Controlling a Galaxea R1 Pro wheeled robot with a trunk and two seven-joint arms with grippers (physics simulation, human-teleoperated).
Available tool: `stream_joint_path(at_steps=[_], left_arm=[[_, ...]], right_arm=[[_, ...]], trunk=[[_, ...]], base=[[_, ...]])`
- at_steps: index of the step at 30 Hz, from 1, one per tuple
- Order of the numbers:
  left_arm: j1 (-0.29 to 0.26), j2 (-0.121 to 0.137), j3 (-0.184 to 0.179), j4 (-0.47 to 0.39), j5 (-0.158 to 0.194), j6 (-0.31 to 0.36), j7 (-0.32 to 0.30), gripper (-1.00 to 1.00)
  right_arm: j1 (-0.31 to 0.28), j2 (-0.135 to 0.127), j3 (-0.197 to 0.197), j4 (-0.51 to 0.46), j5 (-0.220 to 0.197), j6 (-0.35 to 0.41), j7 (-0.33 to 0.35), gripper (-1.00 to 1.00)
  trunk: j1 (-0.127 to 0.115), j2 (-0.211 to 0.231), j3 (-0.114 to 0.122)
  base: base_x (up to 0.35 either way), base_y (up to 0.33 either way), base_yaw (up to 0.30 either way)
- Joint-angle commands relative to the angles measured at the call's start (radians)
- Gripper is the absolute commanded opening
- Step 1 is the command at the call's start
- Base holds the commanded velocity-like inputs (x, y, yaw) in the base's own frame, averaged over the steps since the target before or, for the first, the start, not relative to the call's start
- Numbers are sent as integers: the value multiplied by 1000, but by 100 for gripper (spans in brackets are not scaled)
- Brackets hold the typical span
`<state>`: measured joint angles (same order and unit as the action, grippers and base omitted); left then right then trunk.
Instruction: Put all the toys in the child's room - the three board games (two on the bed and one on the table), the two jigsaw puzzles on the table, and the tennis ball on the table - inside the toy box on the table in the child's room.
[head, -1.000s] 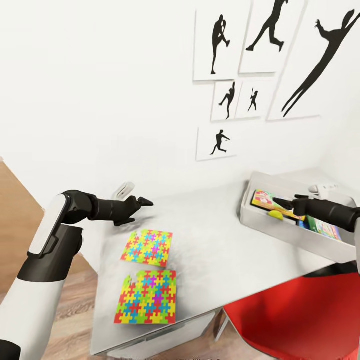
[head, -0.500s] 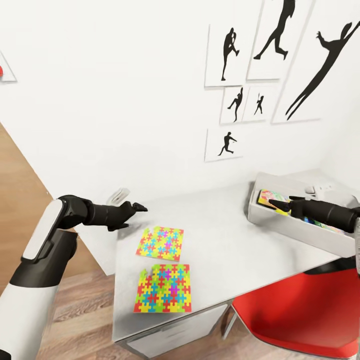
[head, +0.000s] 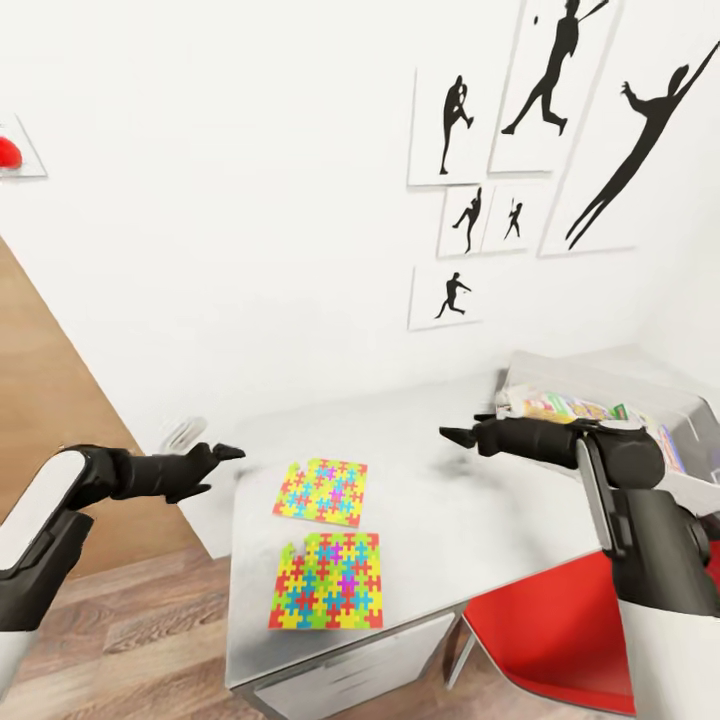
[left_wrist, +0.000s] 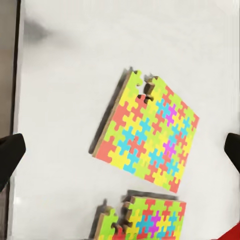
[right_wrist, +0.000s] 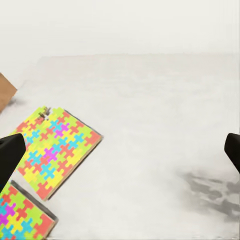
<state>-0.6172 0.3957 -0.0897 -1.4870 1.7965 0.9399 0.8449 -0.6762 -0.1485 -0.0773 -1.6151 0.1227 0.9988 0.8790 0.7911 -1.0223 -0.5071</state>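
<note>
Puzzle step in hand. Two thin flat multicoloured jigsaw puzzle squares (head: 322, 490) (head: 326, 579) flat on long pale grey-white table (head: 450, 520), well apart from shallow light grey toy box (head: 520, 375) at far end. Right gripper (head: 458, 436) above bare tabletop, fingers apart, empty. Left gripper (head: 222, 452) off table edge, likewise apart. Next: probably reaching to nearer puzzle edge.

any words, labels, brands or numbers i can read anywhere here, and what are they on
No text is readable.
Board games in the toy box: colourful print, too blurred to read.
Jigsaw puzzles: coloured pieces, no lettering.
Wall pictures: black sports silhouettes, no words.
Red item at the wall's edge: no legible marking.
</note>
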Motion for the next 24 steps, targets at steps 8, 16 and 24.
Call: stream_joint_path(at_steps=[8,16,24], left_arm=[[160,12,161,205,-350,-24,-620,100],[193,-23,176,556,-628,-225,-1034,100],[144,-58,180,860,-698,-412,-1127,100]], right_arm=[[-2,134,25,39,11,48,-206,100],[-14,223,21,292,-15,47,-343,100],[-24,234,-28,437,-117,33,-360,100]], trunk=[[0,-1,12],[0,-1,25],[0,-1,38]], base=[[0,0,0],[0,0,0],[0,0,0]])
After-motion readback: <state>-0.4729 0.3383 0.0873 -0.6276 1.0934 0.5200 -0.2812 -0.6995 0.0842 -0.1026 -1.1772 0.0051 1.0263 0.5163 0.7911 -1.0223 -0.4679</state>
